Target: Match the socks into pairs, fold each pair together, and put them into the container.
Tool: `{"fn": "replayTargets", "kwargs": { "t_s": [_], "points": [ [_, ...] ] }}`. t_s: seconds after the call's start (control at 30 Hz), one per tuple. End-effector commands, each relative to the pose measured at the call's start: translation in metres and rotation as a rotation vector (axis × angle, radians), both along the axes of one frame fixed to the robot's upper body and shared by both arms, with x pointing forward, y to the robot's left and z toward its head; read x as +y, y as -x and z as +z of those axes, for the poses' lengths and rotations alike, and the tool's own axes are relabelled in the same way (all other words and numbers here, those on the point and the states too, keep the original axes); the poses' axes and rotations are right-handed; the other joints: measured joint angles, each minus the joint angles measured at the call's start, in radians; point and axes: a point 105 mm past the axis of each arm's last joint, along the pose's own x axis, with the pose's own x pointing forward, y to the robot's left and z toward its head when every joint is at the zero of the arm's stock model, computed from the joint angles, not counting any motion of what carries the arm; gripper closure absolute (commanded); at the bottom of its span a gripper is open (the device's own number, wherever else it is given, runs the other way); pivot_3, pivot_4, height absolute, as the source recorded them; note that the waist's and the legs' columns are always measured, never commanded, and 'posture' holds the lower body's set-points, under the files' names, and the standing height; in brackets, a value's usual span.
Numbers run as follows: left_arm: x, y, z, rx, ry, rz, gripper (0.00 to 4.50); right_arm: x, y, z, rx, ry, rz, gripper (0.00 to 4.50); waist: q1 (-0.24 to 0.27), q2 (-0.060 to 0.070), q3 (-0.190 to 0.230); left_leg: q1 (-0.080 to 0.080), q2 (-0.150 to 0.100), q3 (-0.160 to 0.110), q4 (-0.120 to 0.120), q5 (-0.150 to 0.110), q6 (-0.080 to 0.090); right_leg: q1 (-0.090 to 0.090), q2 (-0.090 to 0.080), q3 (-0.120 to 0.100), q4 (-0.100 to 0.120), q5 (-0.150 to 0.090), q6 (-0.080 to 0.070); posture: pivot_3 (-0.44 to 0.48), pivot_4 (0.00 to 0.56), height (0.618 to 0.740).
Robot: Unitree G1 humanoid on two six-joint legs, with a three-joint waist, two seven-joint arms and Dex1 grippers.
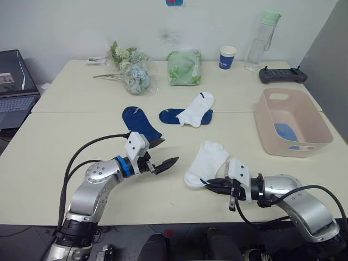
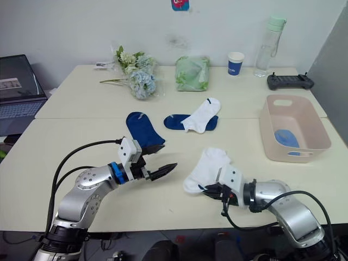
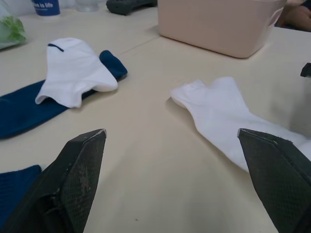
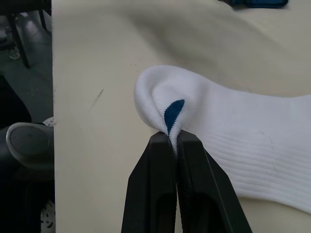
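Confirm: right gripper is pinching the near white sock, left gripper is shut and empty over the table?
Not quite. The left gripper is open, not shut: the left wrist view shows its fingers spread wide apart over bare table, holding nothing. The rest holds: the right gripper is pinched on the edge of the near white sock.

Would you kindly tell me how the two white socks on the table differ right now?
The near white sock is pinched at its edge by the shut right claw; the far white sock lies untouched. The near one rests on bare table; the far one overlaps a navy sock. Both are white ankle socks with navy marks.
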Motion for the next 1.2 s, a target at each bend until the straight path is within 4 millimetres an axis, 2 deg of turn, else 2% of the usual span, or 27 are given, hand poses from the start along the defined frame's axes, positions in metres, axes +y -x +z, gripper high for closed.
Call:
{"fn": "replayTargets", "kwargs": {
  "t_s": [0.03,0.17,0.27,0.43,0.6,0.7,0.83,0.9,1.0,1.1,1.2],
  "points": [
    [-0.006,-0.003,0.017,-0.050,-0.009,-0.030,0.00,0.004,0.004,0.006,-0.049,-0.003,0.039,4.49,0.002,0.000,0.000,0.000,0.000,0.000,0.000,0.000,0.000,0.000,0.000,0.000,0.000,0.000,0.000,0.000,0.150,0.740],
    [-0.025,-0.018,0.016,-0.023,-0.037,-0.084,0.00,-0.004,0.021,0.002,-0.050,0.056,0.143,4.49,0.010,0.000,0.000,0.000,-0.001,-0.001,0.000,0.000,0.000,0.001,0.000,-0.002,-0.001,0.000,0.000,0.000,0.150,0.740],
    [-0.056,-0.027,0.011,0.017,-0.107,-0.189,0.00,-0.011,0.030,-0.003,-0.066,0.111,0.217,4.49,0.013,-0.001,0.000,-0.001,-0.001,-0.001,0.001,0.000,0.000,0.002,0.001,-0.006,-0.002,0.000,0.000,0.000,0.150,0.740],
    [-0.098,-0.053,0.004,0.027,-0.167,-0.241,0.00,-0.012,0.028,-0.005,-0.095,0.131,0.231,4.49,0.019,-0.002,0.001,-0.001,-0.002,-0.001,0.001,0.000,0.000,0.002,0.002,-0.008,-0.002,0.000,0.001,0.000,0.150,0.740],
    [-0.109,-0.060,0.001,-0.017,-0.211,-0.275,0.00,-0.010,0.016,0.002,-0.120,0.094,0.139,4.49,0.008,-0.002,0.001,-0.001,0.001,-0.003,0.001,0.000,-0.001,0.001,0.002,-0.009,-0.001,0.000,0.000,0.000,0.150,0.740],
    [-0.100,-0.052,0.012,-0.013,-0.137,-0.292,0.00,-0.007,0.000,0.007,-0.157,0.049,0.048,4.49,0.006,-0.003,0.002,-0.001,0.001,-0.004,0.001,0.001,-0.001,0.001,0.001,-0.009,-0.001,0.000,0.000,0.000,0.150,0.740],
    [-0.067,-0.048,0.015,-0.013,-0.140,-0.220,0.00,0.000,-0.029,0.012,-0.213,-0.011,-0.100,4.49,-0.003,-0.003,0.002,0.000,0.001,-0.004,0.001,0.003,-0.005,0.001,0.000,-0.008,0.001,0.000,0.000,0.000,0.150,0.740],
    [-0.045,-0.040,0.015,0.011,-0.144,-0.187,0.00,0.007,-0.026,0.007,-0.192,-0.014,-0.077,4.49,-0.001,-0.003,0.002,-0.001,0.001,-0.005,0.001,0.003,-0.006,0.001,0.000,-0.007,0.001,-0.001,0.000,0.000,0.150,0.740],
    [-0.030,-0.026,0.014,0.046,-0.143,-0.179,0.00,0.014,-0.018,0.003,-0.159,-0.017,-0.022,4.49,0.002,-0.002,0.002,-0.001,0.001,-0.006,0.000,0.003,-0.006,0.001,0.000,-0.007,0.000,-0.001,0.000,0.000,0.150,0.740],
    [-0.021,-0.010,0.012,0.099,-0.130,-0.175,0.00,0.015,-0.015,0.006,-0.130,-0.022,0.013,3.74,0.006,-0.002,0.002,-0.002,-0.001,-0.006,0.001,0.003,-0.005,0.001,-0.002,-0.007,-0.001,-0.001,0.000,0.000,0.150,0.740],
    [-0.012,-0.003,0.008,0.139,-0.109,-0.125,0.00,0.015,-0.001,0.014,-0.019,-0.072,0.092,2.70,0.007,-0.002,0.002,-0.002,-0.001,-0.006,0.001,0.001,-0.002,0.002,-0.002,-0.007,-0.001,-0.001,0.000,0.000,0.150,0.740]
  ]
}}
